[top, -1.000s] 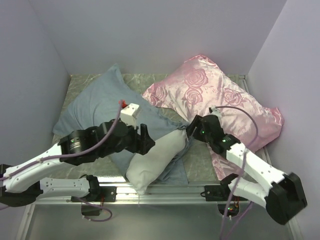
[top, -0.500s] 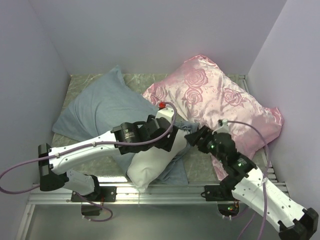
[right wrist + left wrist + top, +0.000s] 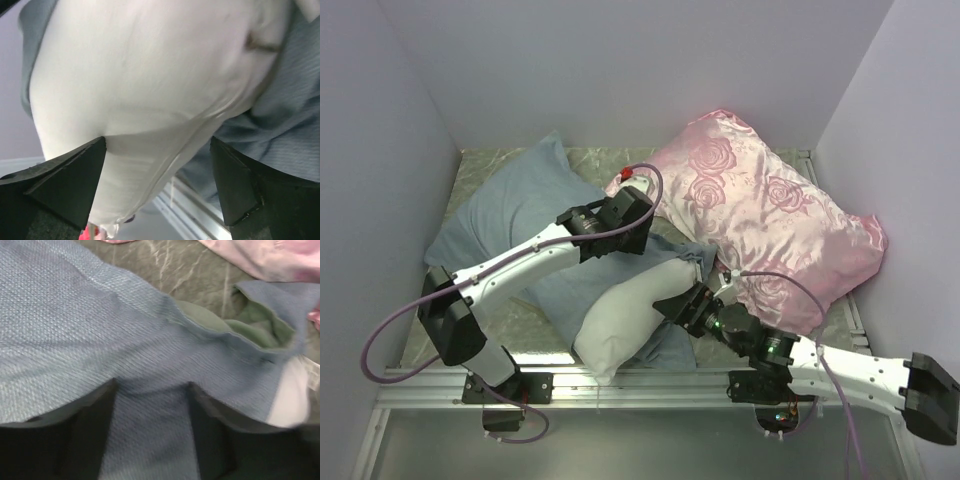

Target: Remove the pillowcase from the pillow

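From above, the pillowcase (image 3: 515, 215) lies grey-blue side up across the left of the marbled table (image 3: 500, 162). Its mouth faces the near right, where the pillow (image 3: 620, 318) bulges out white, roughly half of it bared and the rest inside the sack. The pink rose-patterned pillow (image 3: 760, 210) rests at the right, against the case's mouth. The left gripper (image 3: 642, 238) hangs over the case near that mouth, and the right gripper (image 3: 672, 303) meets the pillow's exposed end. In the left wrist view, the left gripper (image 3: 152, 387) has its jaws spread, with flat blue cloth of the pillowcase (image 3: 75, 330) spanning the gap. Beyond it the hem gapes to show a green lining and a patch of the pillow (image 3: 292, 400). In the right wrist view, the right gripper (image 3: 157, 145) stands wide apart, astride the pillow (image 3: 140, 85), which fills the space between its fingers (image 3: 65, 185). Whether the pads press it cannot be told. The pillowcase (image 3: 295, 110) bunches at the right edge.
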Available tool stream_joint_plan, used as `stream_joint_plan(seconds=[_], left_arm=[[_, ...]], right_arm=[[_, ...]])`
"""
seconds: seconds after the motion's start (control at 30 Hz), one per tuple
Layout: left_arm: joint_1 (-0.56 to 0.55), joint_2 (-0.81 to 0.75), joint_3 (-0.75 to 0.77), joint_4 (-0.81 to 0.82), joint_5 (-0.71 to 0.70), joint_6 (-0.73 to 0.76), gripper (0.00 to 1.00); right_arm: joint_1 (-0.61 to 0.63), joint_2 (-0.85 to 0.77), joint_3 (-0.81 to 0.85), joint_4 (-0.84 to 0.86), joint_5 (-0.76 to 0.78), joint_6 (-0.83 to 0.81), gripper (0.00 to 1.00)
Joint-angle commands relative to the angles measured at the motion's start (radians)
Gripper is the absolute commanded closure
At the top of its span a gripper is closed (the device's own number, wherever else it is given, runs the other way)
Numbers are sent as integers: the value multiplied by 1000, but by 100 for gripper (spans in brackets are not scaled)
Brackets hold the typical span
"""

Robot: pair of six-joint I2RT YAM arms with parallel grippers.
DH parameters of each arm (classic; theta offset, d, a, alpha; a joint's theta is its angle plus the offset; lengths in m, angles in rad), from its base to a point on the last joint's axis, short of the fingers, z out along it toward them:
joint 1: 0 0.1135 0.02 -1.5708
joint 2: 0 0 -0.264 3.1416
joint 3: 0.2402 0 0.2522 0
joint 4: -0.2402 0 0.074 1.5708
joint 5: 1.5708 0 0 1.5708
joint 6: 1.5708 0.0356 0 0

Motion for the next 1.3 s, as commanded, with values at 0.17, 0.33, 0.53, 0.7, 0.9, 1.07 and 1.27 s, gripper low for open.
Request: stream_joint_plan(seconds=[0.17, 0.33, 0.53, 0.7, 0.9, 1.07, 1.27], left_arm=[[48, 17, -121, 109, 115, 5, 49], [50, 5, -140, 124, 148, -12, 50], [51, -1, -139, 127, 178, -23, 52], [68, -21, -95, 107, 161, -17, 55], [194, -111, -36, 119, 158, -32, 39], [289, -225, 13, 138, 73, -62, 23], [523, -320, -109, 164, 173, -96, 24]], right_arm=[[144, 275, -67, 512, 187, 101, 4], [175, 414, -67, 693, 276, 95, 3], [175, 458, -1, 669, 329, 72, 61], [177, 276, 165, 230, 386, -8, 100], [172, 0, 454, -407, 559, -78, 100], [128, -29, 652, -698, 630, -150, 100], [10, -51, 804, -747, 512, -328, 100]])
